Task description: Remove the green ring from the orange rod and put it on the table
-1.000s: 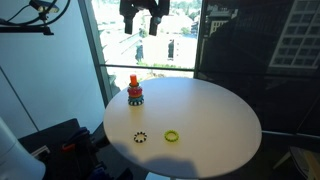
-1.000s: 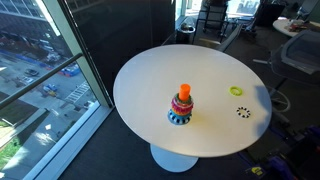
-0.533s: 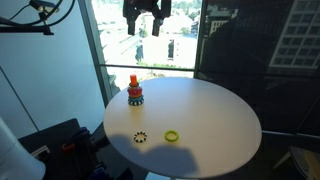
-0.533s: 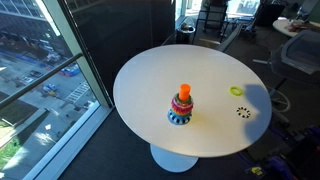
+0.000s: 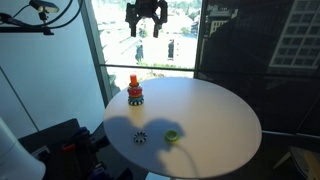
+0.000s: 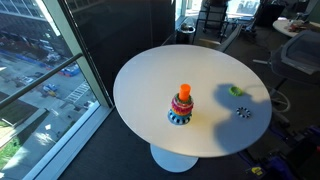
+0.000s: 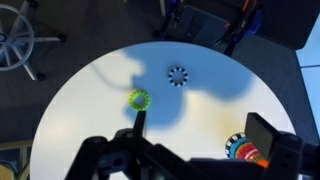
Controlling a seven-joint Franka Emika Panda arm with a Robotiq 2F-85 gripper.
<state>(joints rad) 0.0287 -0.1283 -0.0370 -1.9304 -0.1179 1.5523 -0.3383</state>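
Observation:
The orange rod [image 5: 134, 79] stands upright near the table's edge, with stacked rings around it. It also shows in the other exterior view [image 6: 184, 90] and at the bottom right of the wrist view [image 7: 263, 161]. The green ring [image 7: 243, 151] is a dark green band at the top of that stack, above the red ring; in the exterior views [image 5: 135, 97] [image 6: 181, 108] it is tiny. My gripper [image 5: 147, 22] hangs high above the round white table [image 5: 215, 110], open and empty. In the wrist view its fingers [image 7: 200, 124] frame the table [image 7: 95, 100].
A yellow-green ring [image 5: 172, 136] [image 6: 237, 90] [image 7: 138, 98] and a black-and-white toothed ring [image 5: 140, 138] [image 6: 243, 112] [image 7: 178, 74] lie loose on the table, in the arm's shadow. A window wall and office chairs surround the table [image 6: 165, 60].
The gripper has shifted slightly sideways high above the table. Its shadow has moved over the two loose rings. The stack and rings have not moved.

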